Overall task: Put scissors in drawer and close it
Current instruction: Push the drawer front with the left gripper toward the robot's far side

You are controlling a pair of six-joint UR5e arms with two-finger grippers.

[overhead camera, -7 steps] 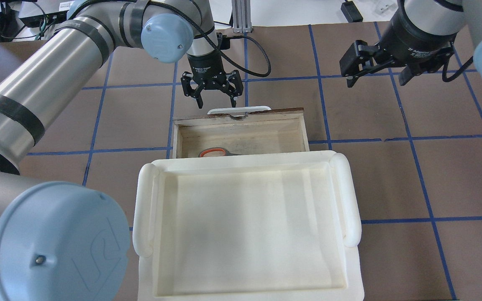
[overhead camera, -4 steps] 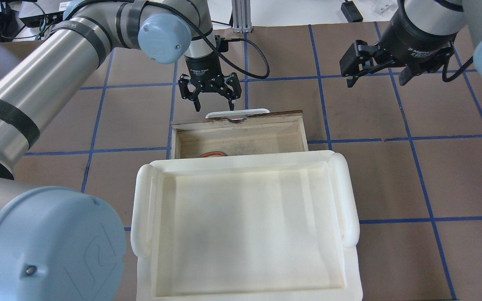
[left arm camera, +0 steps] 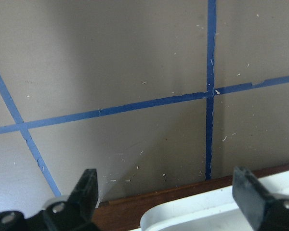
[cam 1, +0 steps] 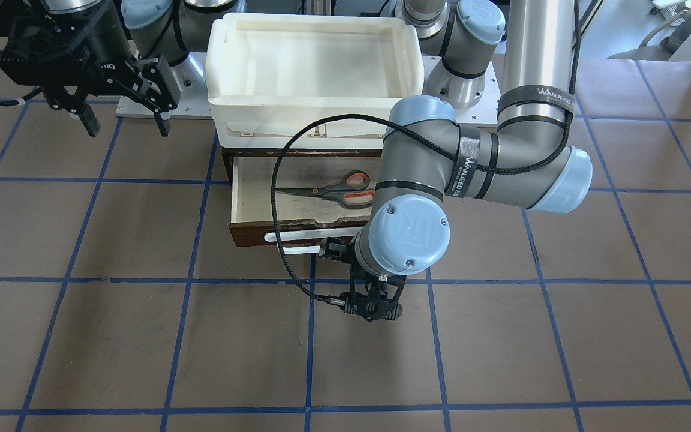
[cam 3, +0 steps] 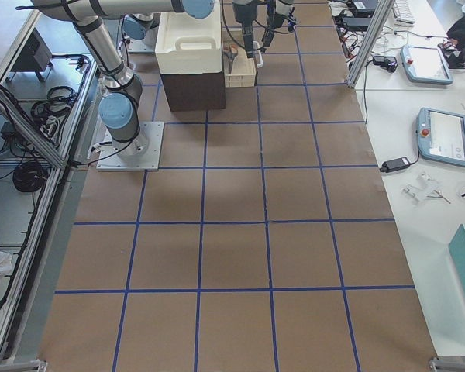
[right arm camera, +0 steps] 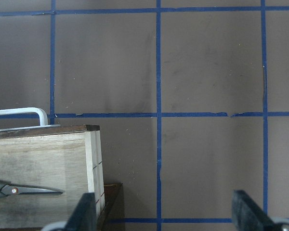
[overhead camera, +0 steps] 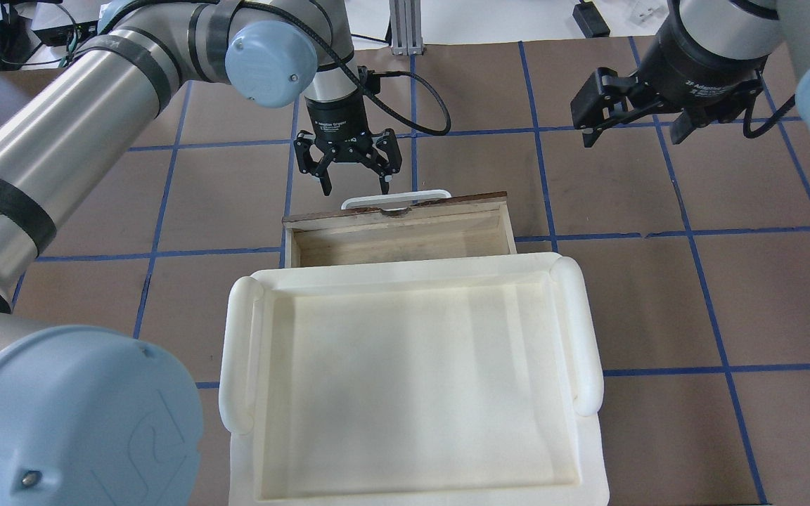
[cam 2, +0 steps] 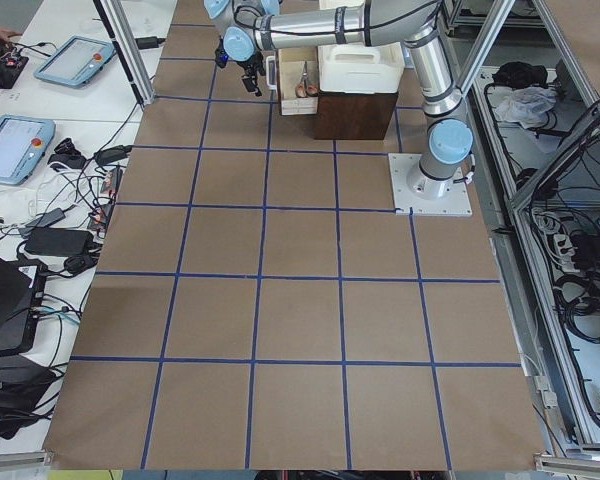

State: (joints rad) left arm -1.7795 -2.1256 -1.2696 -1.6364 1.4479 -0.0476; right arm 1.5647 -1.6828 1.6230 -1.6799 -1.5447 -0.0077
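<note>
Displaying small grey-bladed, orange-looped scissors [cam 1: 327, 191] flat in part-open pale wooden drawer [cam 1: 249, 201]; hovering left gripper [overhead camera: 355, 185], fingers apart, just beside white bar handle [overhead camera: 430, 192]; holding right gripper [cam 1: 128, 129] spread.

overhead: behind robot, looking down | front: opposite, steep | wrists: close-up | shared: drawer [overhead camera: 405, 239] (both exteriors)
</note>
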